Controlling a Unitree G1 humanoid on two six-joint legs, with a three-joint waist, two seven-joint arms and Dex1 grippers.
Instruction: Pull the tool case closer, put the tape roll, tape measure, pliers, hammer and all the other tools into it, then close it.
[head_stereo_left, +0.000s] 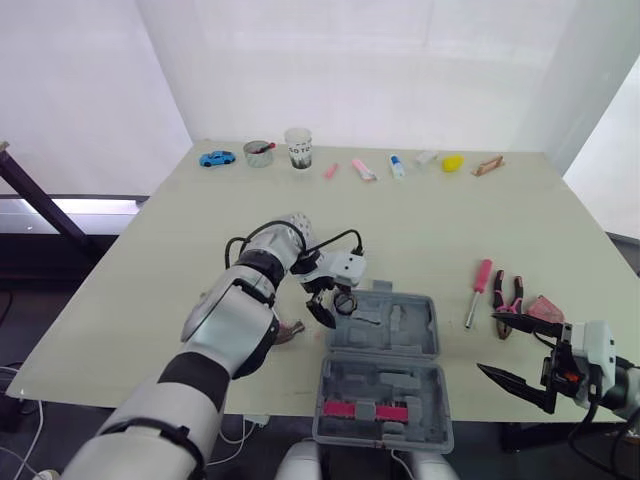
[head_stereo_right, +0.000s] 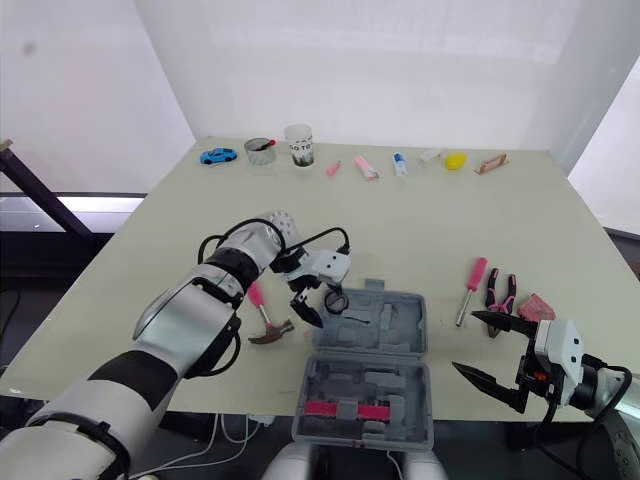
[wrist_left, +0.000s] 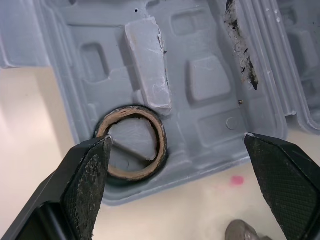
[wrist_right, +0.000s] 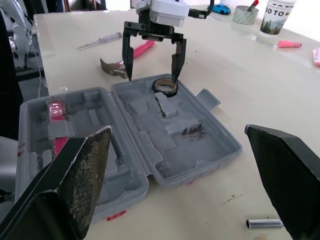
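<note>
Right gripper (head_stereo_left: 488, 343) at near right edge of table (head_stereo_left: 440, 210), fingers spread, empty. Tool case (head_stereo_left: 420, 330) open at near edge. Tape roll (wrist_left: 161, 137) in far half, left corner. Left gripper (wrist_right: 152, 75) directly above roll, released. Hammer (head_stereo_right: 268, 330) just left of case, nearer left arm. Pliers (head_stereo_left: 512, 300), screwdriver (head_stereo_left: 478, 290) just beyond right gripper, long axes near-to-far

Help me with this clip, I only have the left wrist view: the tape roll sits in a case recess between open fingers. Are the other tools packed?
Observer: No. The hammer lies on the table, by the tool case's left side.
Operator: And the pliers?
Observer: The pliers and a screwdriver lie on the table, right of the case.
Operator: Right arm?
Observer: The right gripper hangs open and empty near the table's front edge, right of the case.
</note>
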